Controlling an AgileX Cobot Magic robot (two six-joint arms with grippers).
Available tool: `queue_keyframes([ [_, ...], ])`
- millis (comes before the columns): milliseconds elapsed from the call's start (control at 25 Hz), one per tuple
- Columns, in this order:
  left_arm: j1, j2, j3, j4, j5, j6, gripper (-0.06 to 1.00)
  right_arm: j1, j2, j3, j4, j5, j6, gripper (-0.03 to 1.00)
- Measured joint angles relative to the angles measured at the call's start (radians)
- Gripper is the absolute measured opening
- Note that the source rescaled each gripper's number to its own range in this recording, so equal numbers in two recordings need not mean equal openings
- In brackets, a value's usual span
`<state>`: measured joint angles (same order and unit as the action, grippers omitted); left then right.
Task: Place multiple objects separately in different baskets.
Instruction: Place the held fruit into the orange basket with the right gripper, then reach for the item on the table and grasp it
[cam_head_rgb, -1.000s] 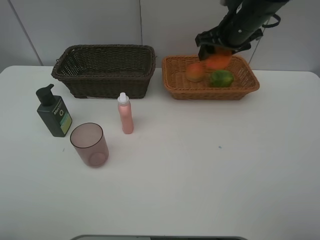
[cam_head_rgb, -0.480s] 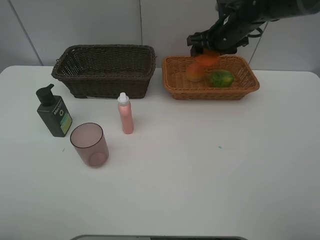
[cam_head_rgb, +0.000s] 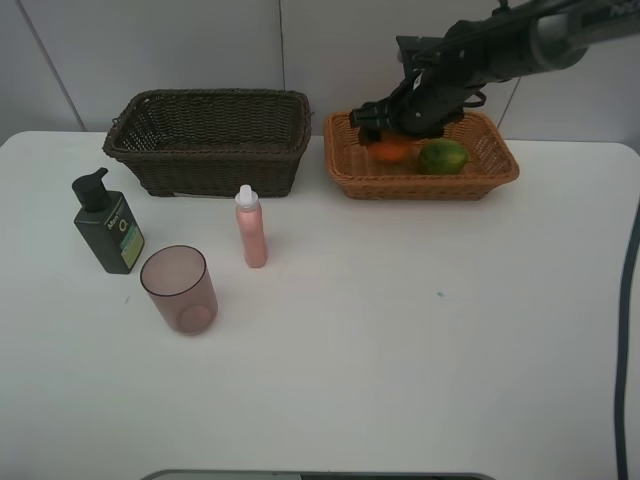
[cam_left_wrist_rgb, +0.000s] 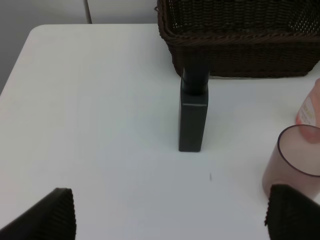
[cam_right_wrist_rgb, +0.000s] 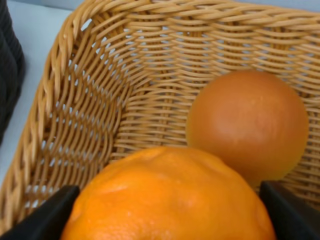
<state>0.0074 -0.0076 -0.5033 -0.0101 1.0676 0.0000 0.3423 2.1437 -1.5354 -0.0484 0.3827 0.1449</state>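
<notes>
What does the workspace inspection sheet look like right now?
Surface: white table, no spills seen.
Job's things: orange low in the tan basket beside the green fruit and red-yellow fruit; pump bottle, pink bottle and cup on the table; dark basket shows nothing inside.
Clutter: nothing seen.
Grippers: right gripper shut on the orange; left gripper open, holding nothing.
Cables: dark cable at the right edge.
Surroundings: pale wall panels.
</notes>
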Motion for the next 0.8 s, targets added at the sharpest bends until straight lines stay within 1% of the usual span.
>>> queue_keyframes([
  [240, 0.0, 0.0, 0.0, 0.0, 0.0, 0.0, 0.98, 0.004, 0.003, 0.0, -0.01, -0.005, 0.0, 0.32],
  [280, 0.0, 0.0, 0.0, 0.0, 0.0, 0.0, 0.98, 0.007, 0.003, 0.0, -0.01, -0.006, 0.0, 0.34],
  [320, 0.0, 0.0, 0.0, 0.0, 0.0, 0.0, 0.98, 0.011, 0.003, 0.0, -0.01, -0.008, 0.0, 0.4],
  [360, 0.0, 0.0, 0.0, 0.0, 0.0, 0.0, 0.98, 0.015, 0.003, -0.001, -0.011, -0.009, -0.001, 0.5],
  [440, 0.0, 0.0, 0.0, 0.0, 0.0, 0.0, 0.98, 0.021, 0.003, -0.004, -0.011, -0.011, -0.003, 0.64],
  [480, 0.0, 0.0, 0.0, 0.0, 0.0, 0.0, 0.98, 0.023, 0.003, -0.005, -0.011, -0.011, -0.003, 0.68],
  [600, 0.0, 0.0, 0.0, 0.0, 0.0, 0.0, 0.98, 0.026, 0.0, -0.007, -0.012, 0.001, -0.003, 0.73],
  [800, 0.0, 0.0, 0.0, 0.0, 0.0, 0.0, 0.98, 0.033, -0.056, -0.005, -0.023, 0.07, -0.003, 0.74],
])
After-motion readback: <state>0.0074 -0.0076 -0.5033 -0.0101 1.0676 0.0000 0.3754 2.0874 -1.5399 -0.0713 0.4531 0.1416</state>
